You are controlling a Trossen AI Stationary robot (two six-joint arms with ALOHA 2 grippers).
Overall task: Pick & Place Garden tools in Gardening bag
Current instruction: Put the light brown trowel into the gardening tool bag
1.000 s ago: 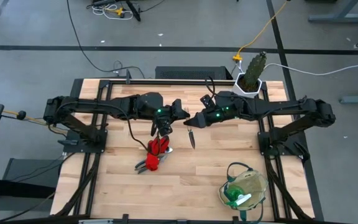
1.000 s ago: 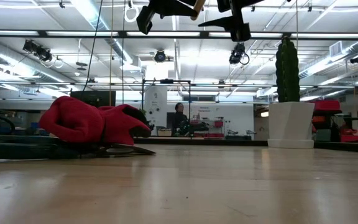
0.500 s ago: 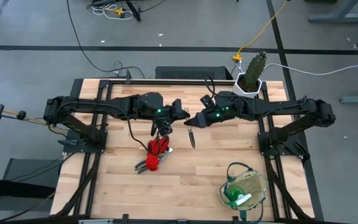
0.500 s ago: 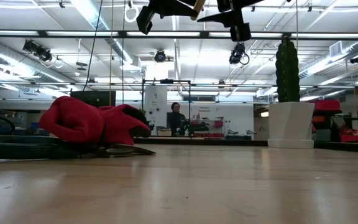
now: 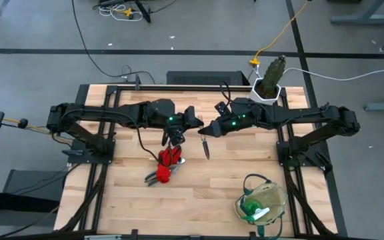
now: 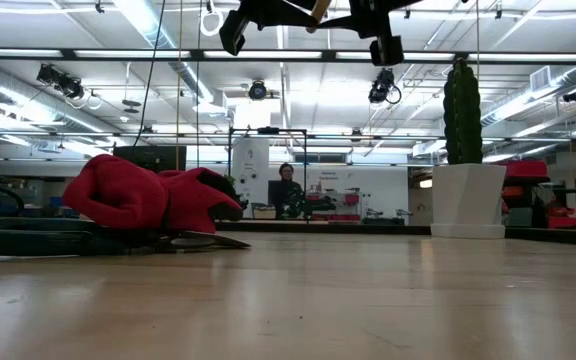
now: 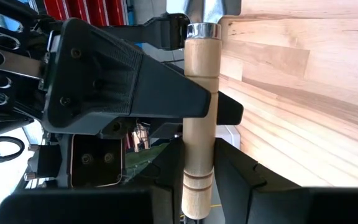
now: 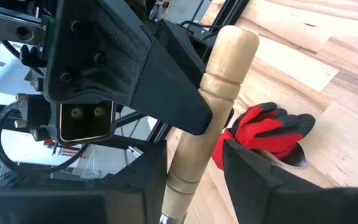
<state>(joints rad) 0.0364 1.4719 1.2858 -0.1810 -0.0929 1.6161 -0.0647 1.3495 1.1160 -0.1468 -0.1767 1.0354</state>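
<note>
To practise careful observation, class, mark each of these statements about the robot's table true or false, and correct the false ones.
1. Both pincers grip the trowel's wooden handle. True: the left pincer and the right pincer hold the trowel above the table.
2. The red gloves are in the bag. False: the gloves lie on the table.
3. A spray bottle lies in the gardening bag. True: the spray bottle is inside the gardening bag.
4. The cactus stands beside the bag. False: the cactus is at the far right corner.
</note>
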